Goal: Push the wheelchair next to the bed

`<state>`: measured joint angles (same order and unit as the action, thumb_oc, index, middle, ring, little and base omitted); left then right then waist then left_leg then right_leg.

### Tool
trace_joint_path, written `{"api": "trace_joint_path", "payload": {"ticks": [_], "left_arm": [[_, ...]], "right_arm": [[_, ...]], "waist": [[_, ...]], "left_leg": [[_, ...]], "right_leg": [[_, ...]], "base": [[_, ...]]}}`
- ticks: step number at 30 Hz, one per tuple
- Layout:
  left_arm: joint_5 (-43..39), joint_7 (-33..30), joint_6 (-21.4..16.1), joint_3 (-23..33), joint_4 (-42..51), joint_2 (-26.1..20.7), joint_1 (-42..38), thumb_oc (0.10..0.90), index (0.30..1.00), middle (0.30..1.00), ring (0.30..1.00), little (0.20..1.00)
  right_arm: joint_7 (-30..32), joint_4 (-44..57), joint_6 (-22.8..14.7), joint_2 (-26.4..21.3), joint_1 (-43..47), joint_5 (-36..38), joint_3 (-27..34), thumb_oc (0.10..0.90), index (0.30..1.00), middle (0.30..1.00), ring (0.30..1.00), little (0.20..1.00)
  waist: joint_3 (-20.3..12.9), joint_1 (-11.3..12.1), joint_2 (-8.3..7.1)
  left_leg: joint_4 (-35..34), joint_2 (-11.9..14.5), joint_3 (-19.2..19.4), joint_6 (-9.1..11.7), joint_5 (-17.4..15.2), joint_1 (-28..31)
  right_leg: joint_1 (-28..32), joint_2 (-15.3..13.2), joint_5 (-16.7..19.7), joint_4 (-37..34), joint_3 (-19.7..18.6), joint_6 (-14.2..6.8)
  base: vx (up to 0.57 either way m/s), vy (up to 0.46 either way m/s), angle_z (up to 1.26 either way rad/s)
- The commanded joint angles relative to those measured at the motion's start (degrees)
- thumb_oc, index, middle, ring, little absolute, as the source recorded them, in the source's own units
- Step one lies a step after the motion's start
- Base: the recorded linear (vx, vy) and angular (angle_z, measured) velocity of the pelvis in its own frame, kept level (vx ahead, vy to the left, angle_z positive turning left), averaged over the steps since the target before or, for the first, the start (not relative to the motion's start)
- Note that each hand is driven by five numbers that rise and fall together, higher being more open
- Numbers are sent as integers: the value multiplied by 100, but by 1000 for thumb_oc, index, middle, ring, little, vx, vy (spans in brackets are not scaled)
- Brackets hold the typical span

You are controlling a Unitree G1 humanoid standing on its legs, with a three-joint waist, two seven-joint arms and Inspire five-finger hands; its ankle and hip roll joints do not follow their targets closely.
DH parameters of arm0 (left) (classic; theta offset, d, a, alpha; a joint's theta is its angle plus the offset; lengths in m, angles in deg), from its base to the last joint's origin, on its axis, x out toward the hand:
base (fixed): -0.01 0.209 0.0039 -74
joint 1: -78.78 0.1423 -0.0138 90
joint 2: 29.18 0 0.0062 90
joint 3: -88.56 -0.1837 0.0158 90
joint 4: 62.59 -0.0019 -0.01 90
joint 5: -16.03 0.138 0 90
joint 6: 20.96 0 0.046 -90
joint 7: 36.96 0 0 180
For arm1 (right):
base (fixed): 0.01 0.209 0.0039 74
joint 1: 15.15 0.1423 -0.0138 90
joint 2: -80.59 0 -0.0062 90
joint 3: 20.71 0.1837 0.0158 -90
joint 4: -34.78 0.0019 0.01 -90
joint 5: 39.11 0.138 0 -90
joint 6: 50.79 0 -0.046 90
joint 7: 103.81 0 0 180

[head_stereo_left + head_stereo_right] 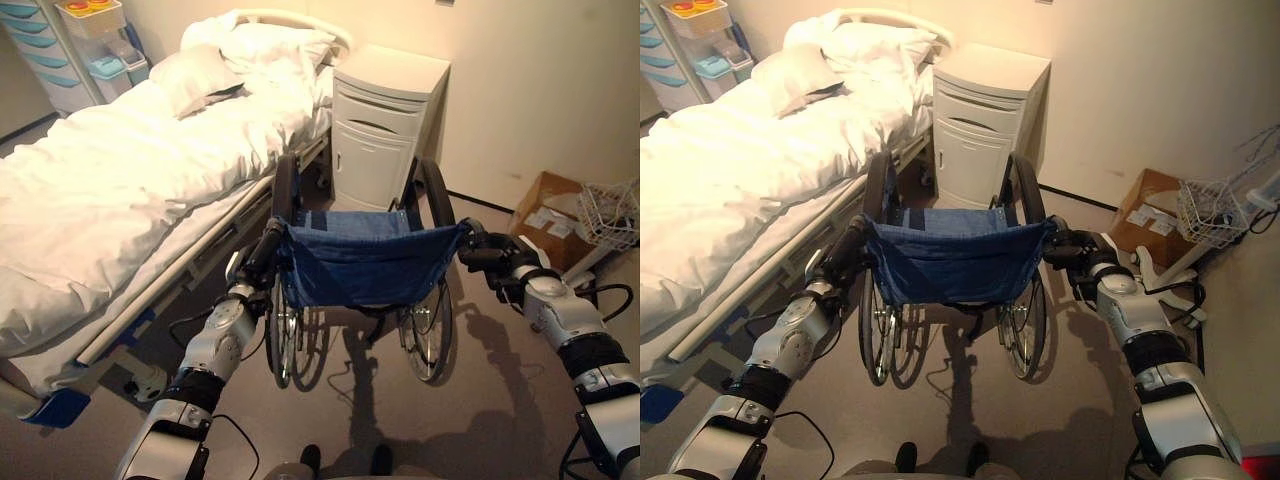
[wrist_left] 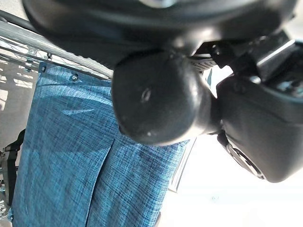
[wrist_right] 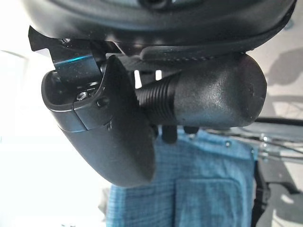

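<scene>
While beside the bed, wheelchair handles sit inside curled fingers — left hand, right hand

A plain cream wall is seen at the back of the room, above a grey floor. A white bedside cabinet is placed against the wall. A cart of pale blue drawers is set in the far left corner. By the wall on the right, a cardboard box is found on the floor and a white wire basket on a wheeled stand.
</scene>
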<state>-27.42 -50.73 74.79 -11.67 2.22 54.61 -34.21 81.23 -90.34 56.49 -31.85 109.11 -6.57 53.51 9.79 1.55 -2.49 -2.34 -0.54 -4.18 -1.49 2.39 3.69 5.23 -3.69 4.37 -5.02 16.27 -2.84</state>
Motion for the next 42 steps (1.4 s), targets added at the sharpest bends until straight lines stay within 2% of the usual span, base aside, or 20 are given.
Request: {"api": "trace_joint_path", "payload": {"ticks": [1, 8, 16, 17, 18, 19, 34, 36, 40, 42], "left_arm": [[46, -353, -389, -26, 4, 72, -406, 400, 300, 300, 300, 300], [16, -433, -454, 28, -48, 68, -396, 400, 300, 300, 300, 300], [32, -365, -378, -47, -114, 77, -456, 400, 300, 300, 300, 300], [27, -352, -377, -43, -142, 56, -467, 580, 571, 571, 571, 571], [20, -350, -364, -36, -159, 38, -478, 580, 571, 571, 571, 571], [-11, -339, -363, -28, -194, 0, -510, 800, 900, 900, 900, 900], [123, -260, -290, 7, -126, -65, -507, 800, 900, 900, 900, 900], [289, -263, -211, 4, -157, -101, -511, 800, 900, 900, 900, 900], [743, -378, -48, -5, -133, -303, -475, 800, 900, 900, 900, 900], [1036, -506, 48, 109, -3, -659, -396, 800, 900, 900, 900, 900]], "right_arm": [[-903, 549, -657, 1547, 789, 626, -661, 400, 300, 300, 300, 300], [-788, 495, -642, 1660, 886, 548, -756, 400, 300, 300, 300, 300], [-705, 414, -599, 1685, 1001, 524, -776, 400, 300, 300, 300, 300], [-709, 424, -586, 1684, 996, 516, -778, 400, 300, 300, 300, 300], [-690, 436, -563, 1684, 995, 530, -785, 402, 302, 302, 302, 302], [-663, 462, -504, 1674, 979, 521, -783, 800, 900, 900, 900, 900], [-393, 680, -248, 1536, 715, 518, -610, 800, 900, 900, 900, 900], [-385, 645, -100, 1466, 682, 327, -568, 800, 900, 900, 900, 900], [-318, 607, 54, 1119, 555, -126, -516, 800, 900, 900, 900, 900], [-296, 706, 68, 698, 458, -438, -397, 800, 900, 900, 900, 900]], "waist": [[-424, 493, -31], [-458, 506, 22], [-455, 519, 69], [-449, 512, 74], [-444, 507, 76], [-429, 493, 85], [-431, 406, 109], [-444, 395, 108], [-448, 365, 98], [-437, 343, 86]], "left_leg": [[17, -327, 419, -6, -352, 416], [49, -313, 387, 31, -381, 466], [16, -312, 360, 60, -366, 493], [22, -315, 361, 59, -367, 491], [28, -316, 364, 57, -368, 488], [48, -323, 373, 53, -381, 485], [-11, -348, 478, 28, -381, 545], [-32, -342, 503, 27, -379, 561], [-86, -330, 533, 39, -351, 589], [-114, -321, 553, 50, -337, 606]], "right_leg": [[-196, -281, 220, 289, -258, -326], [32, -164, 35, 265, -245, -204], [141, -118, -38, 251, -229, -171], [139, -115, -45, 259, -235, -168], [136, -113, -48, 266, -243, -166], [130, -117, -56, 286, -248, -168], [326, -75, -122, 176, -326, -151], [359, -67, -125, 146, -331, -151], [413, -47, -122, 92, -335, -160], [451, -31, -125, 61, -359, -171]], "base": [[29, -79, 12], [36, -55, 5], [26, -17, 2], [0, 0, 0], [0, 0, 0], [0, 0, 0], [0, 0, 0], [0, 0, 0], [0, 0, 0], [0, 0, 0]]}}
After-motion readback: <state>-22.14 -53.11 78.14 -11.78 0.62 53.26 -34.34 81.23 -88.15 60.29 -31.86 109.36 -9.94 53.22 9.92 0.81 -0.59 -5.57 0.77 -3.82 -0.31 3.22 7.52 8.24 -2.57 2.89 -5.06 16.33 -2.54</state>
